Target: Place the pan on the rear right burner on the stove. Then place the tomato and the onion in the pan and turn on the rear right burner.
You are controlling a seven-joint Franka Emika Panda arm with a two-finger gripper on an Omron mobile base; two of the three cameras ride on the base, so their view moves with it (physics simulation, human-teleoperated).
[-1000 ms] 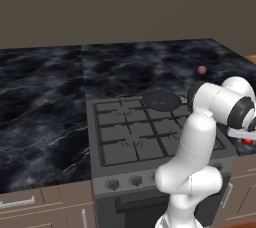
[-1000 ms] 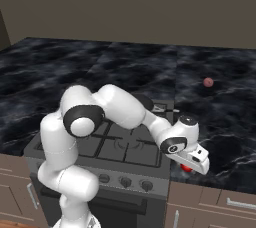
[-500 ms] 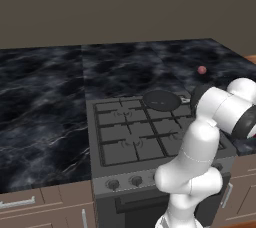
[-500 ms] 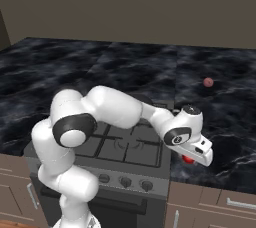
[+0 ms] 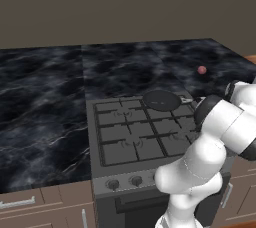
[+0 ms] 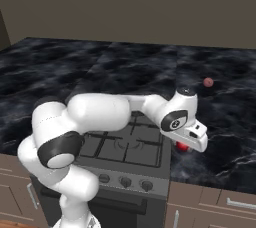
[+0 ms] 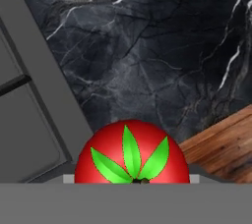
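The pan sits on the rear right burner of the stove, its thin handle pointing right. My gripper hangs just off the stove's right front corner, over the counter, shut on the tomato. Seen from the hand, the tomato with its green leaf top sits close at the bottom middle, between the fingertips. The dull pinkish onion lies alone on the counter right of the stove, further back. From the right base camera, my arm covers the pan.
Black marble counter runs on both sides of the stove. Round knobs line the stove front. The counter's front edge and wooden floor lie below the hand. A brown wall stands behind.
The hand has risen from the counter with the tomato in it and swung a little toward the stove. Pan and onion have stayed in place.
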